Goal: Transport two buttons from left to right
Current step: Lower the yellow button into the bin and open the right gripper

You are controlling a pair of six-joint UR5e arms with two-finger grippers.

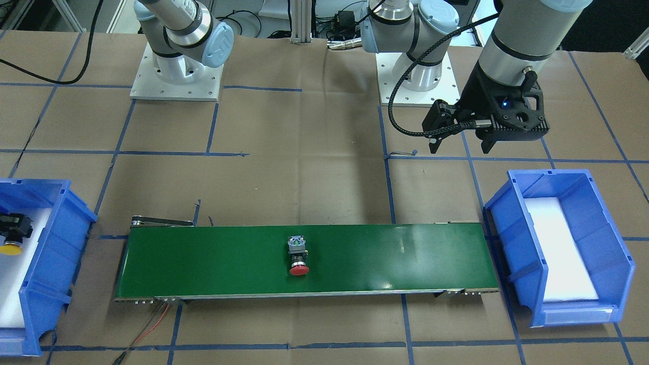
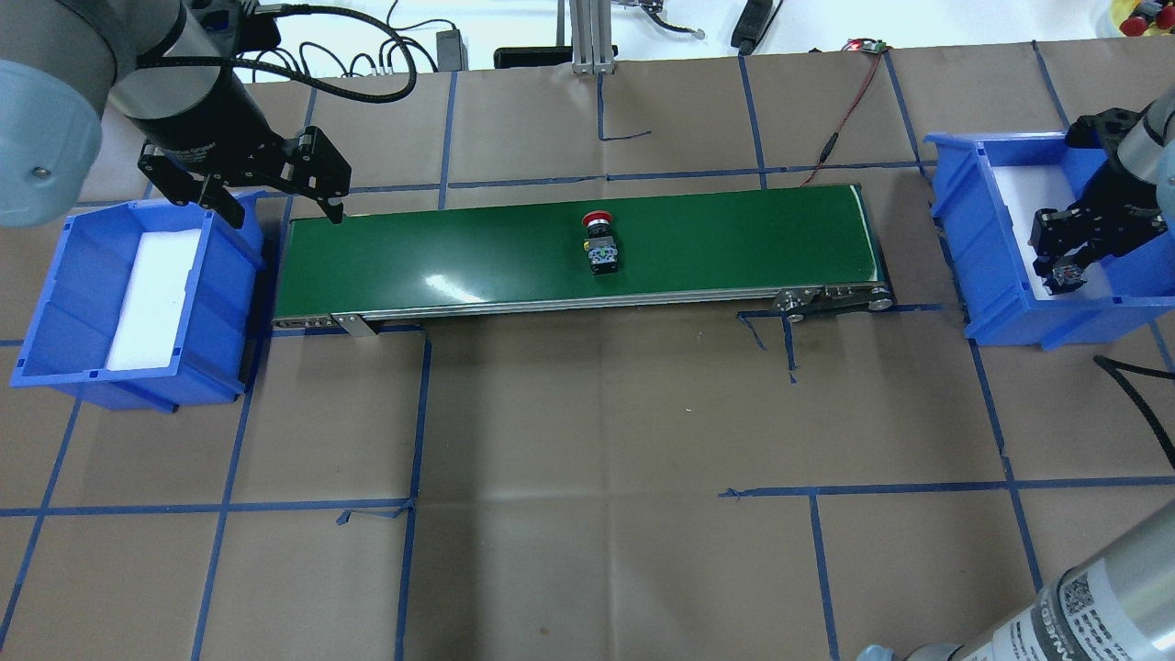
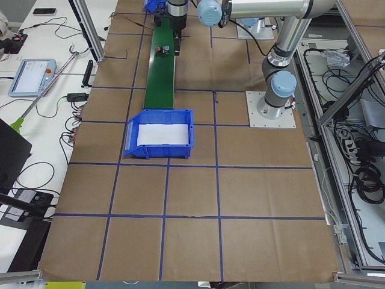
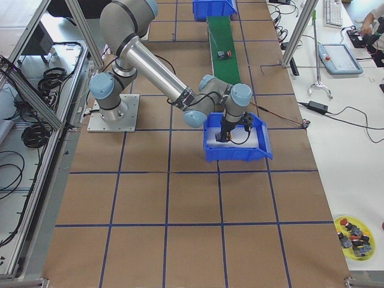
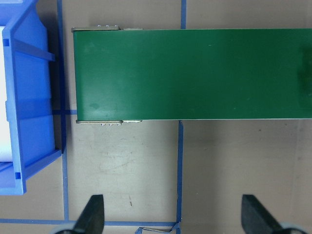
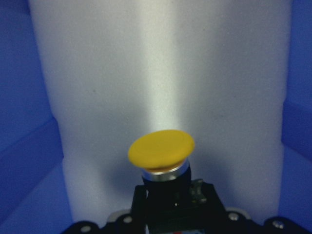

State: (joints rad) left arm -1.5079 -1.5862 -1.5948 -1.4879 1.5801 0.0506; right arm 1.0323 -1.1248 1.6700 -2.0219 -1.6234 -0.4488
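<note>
The red button (image 1: 298,257) lies on its side at the middle of the green conveyor belt (image 1: 203,263); it also shows in the overhead view (image 2: 599,243). The yellow button (image 6: 161,148) is held by my right gripper (image 2: 1065,268), which is shut on its black body inside the right blue bin (image 2: 1056,319), over the white foam. My left gripper (image 2: 268,200) is open and empty, above the gap between the left blue bin (image 2: 225,294) and the belt's left end. Its fingertips (image 5: 92,214) frame bare paper below the belt.
The left bin holds only white foam. A red wire (image 2: 844,119) runs from the belt's far right end to the table's back edge. A yellow dish of spare parts (image 4: 354,231) sits near the table's corner on my right.
</note>
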